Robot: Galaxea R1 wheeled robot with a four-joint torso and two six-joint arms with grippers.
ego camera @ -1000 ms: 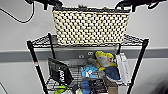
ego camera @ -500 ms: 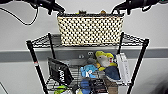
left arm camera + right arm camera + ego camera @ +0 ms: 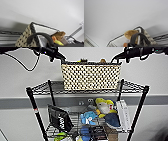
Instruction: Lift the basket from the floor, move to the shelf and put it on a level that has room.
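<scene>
Placement is the step I judge to be in hand: the basket (image 3: 91, 76) sits on the top level (image 3: 47, 87) of the shelf (image 3: 33, 107), its base down on the wire grid and its long side facing me, against the pale wall (image 3: 20, 79).

Starting at the left, my left gripper (image 3: 60, 57) reaches in from the upper corner and meets the basket at its left end, right at the dark rim. In the left wrist view the loop handle (image 3: 40, 36) curves just in front of the camera, with the checkered weave and pale lining (image 3: 42, 29) beyond it; I cannot tell whether the jaws are clamped on that handle or already slack.

Across the middle, small items poke above the rim, a tan one (image 3: 60, 35) and something yellow-green (image 3: 58, 42). Under the top level, the next tier carries plush toys (image 3: 105, 108), a dark packet (image 3: 60, 118) and a white box (image 3: 123, 114).

On the right, my right gripper (image 3: 115, 57) meets the rim at the basket's right end. The right wrist view shows the other handle (image 3: 139, 37) close up beside the same tan item; again I cannot tell how the jaws stand.

As I read it, the next move calls for confirming the basket's weight rests fully on the grid, then letting go of both handles evenly so it does not tip.
</scene>
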